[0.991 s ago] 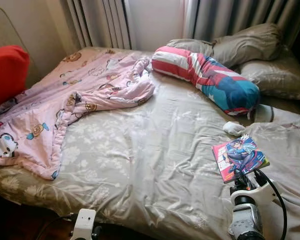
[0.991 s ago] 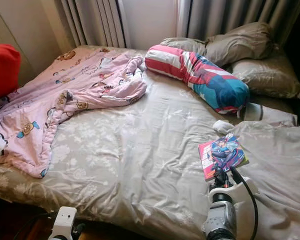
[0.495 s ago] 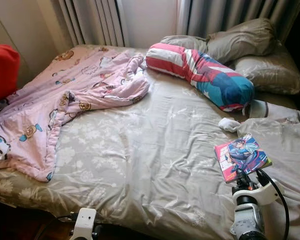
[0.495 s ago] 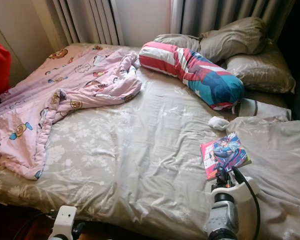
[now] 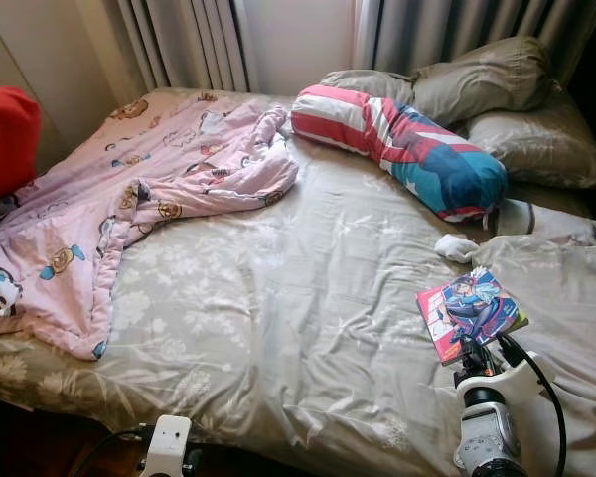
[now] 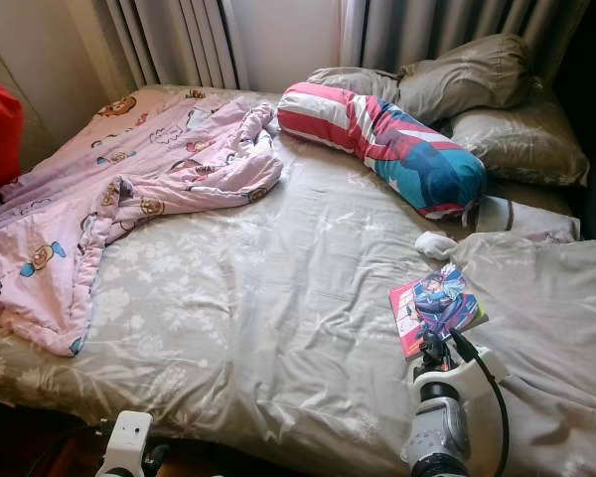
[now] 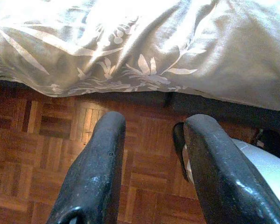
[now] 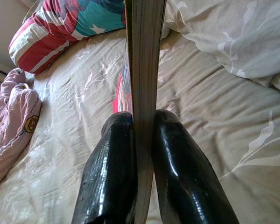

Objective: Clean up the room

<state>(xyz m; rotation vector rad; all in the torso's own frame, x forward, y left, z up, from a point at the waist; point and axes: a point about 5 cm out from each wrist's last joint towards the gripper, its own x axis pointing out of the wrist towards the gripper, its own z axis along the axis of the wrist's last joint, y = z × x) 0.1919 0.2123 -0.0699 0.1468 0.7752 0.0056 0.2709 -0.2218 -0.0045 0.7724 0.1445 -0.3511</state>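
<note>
Hanging low over the brown parquet floor (image 7: 46,154) at the bed's foot, the left gripper (image 7: 149,154) is seen with fingers apart and empty. A thin colourful comic book (image 5: 470,312) is clamped between the right gripper (image 8: 143,140) fingers above the beige floral bedsheet (image 5: 278,298). Farther off, a pink cartoon-print blanket (image 5: 129,199) and a striped red, white and blue bolster pillow (image 5: 402,149) are spread on the bed.

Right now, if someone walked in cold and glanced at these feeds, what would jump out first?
The right end effector is clamped on a colourful comic book, held above the grey bedspread near the bed's right side. Behind it a red, white and blue bolster pillow lies across the head of the bed. A rumpled pink cartoon blanket sprawls over the left half.
</note>
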